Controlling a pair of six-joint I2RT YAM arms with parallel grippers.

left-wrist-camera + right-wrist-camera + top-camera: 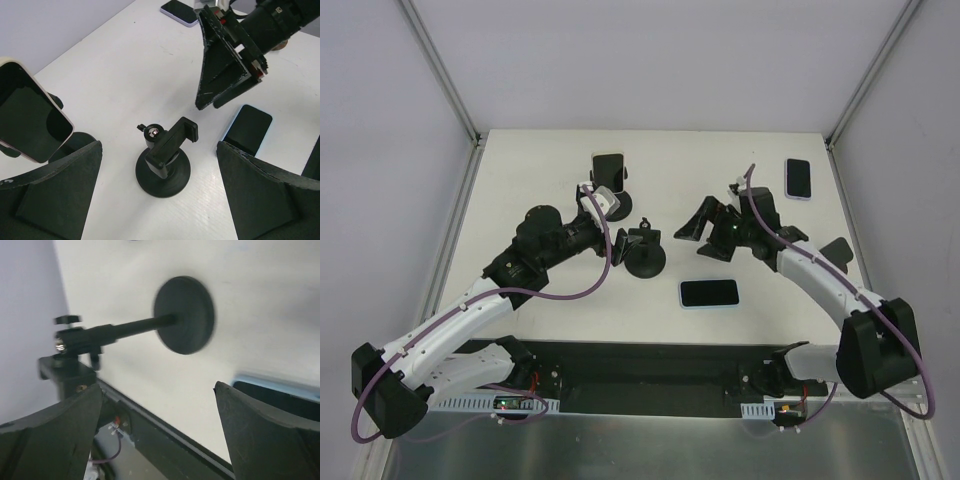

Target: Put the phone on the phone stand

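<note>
Because the phone (709, 293) lies flat on the counter (540, 160) with its screen up, the coming move depends on how it sits against the right fingers (265, 435). It is just on the near side of them, toward the arm bases, and its long axis runs from left to right across the overhead view. The right fingers are spread apart and hold nothing; in the right wrist view only an edge of the phone shows beside one finger. The left fingers (55, 200) are also apart and empty, and they face the empty phone stand (646, 257), which stands just to the left of the phone. So the right arm is the nearer one to the phone, I think, and it would need to come down and close across the short side. A second phone (799, 178) lies well apart at the far right, and a third phone (609, 169) stands upright at the back.
</note>
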